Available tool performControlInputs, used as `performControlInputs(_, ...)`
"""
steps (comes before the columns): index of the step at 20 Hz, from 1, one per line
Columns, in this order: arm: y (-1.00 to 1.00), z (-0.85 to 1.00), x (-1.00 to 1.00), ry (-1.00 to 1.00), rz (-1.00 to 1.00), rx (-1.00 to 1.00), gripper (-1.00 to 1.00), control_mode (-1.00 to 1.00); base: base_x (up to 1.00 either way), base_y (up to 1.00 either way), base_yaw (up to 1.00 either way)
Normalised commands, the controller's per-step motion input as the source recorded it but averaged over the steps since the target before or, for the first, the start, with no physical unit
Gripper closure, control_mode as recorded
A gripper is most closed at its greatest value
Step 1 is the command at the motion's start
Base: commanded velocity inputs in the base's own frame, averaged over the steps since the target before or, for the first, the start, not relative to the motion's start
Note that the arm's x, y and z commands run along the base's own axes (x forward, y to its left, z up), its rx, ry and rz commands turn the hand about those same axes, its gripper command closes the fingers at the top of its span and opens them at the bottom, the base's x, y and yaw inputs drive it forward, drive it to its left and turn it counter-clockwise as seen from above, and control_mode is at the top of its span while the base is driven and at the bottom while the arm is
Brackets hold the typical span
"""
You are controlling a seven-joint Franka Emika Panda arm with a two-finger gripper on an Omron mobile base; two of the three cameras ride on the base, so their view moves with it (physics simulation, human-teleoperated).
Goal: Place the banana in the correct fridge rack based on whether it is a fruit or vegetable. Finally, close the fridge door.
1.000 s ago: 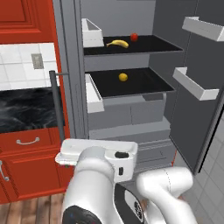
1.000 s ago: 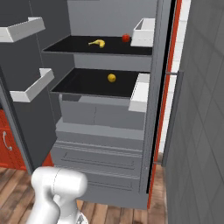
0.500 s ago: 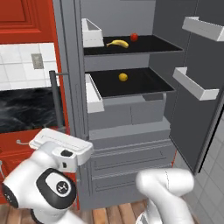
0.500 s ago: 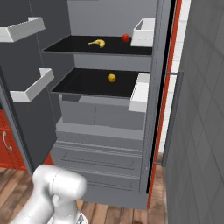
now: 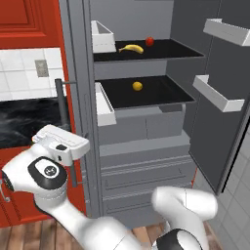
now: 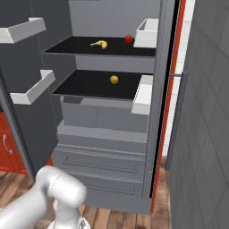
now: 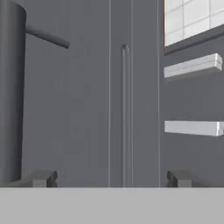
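The banana (image 5: 132, 48) (image 6: 99, 44) lies on the upper fridge rack (image 5: 171, 49) (image 6: 76, 44), beside a small red fruit (image 5: 150, 41) (image 6: 129, 39). Both fridge doors stand open: one (image 5: 215, 112) (image 6: 27, 112) carries white bins, the other (image 5: 75, 88) (image 6: 166, 89) shows edge-on. My hand (image 5: 62, 142) is low and far left of the racks, by that second door's dark handle (image 5: 62, 105). In the hand view my gripper (image 7: 111, 178) is open with nothing between its fingertips (image 7: 40, 178), facing a grey door panel (image 7: 87, 109).
A round yellow fruit (image 5: 137, 86) (image 6: 114, 79) sits on the lower black shelf (image 5: 161, 93). White bins (image 5: 101, 36) (image 5: 105, 105) hang on the edge-on door. Grey drawers (image 5: 141, 166) fill the fridge's lower part. Red cabinets (image 5: 29, 19) and a black marble countertop (image 5: 24, 117) stand left.
The arm has swung from low in front of the fridge drawers over to the left, bringing the hand beside the door handle. The banana and fruits have not moved.
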Motion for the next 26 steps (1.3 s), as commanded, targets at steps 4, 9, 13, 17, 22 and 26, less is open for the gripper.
performControlInputs(4, 0.0, -0.05, 0.88, 0.0, -0.14, 0.0, -1.0, -1.0, 0.0, 0.0, 0.0)
performControlInputs(9, 0.04, 0.0, 0.33, 0.0, -0.08, 0.0, -1.0, -1.0, 0.0, 0.0, 0.0)
performControlInputs(13, 0.03, 0.0, 0.03, 0.0, -0.09, 0.0, -1.0, -1.0, 0.0, 0.0, 0.0)
performControlInputs(17, 0.52, 0.0, -0.84, -0.11, 0.0, -0.01, -1.0, -1.0, 0.0, 0.0, 0.0)
performControlInputs(22, 0.74, 0.0, 0.53, -0.1, -0.13, -0.03, -1.0, -1.0, 0.0, 0.0, 0.0)
performControlInputs(26, 0.02, 0.0, 0.88, 0.0, -0.15, 0.0, -1.0, -1.0, 0.0, 0.0, 0.0)
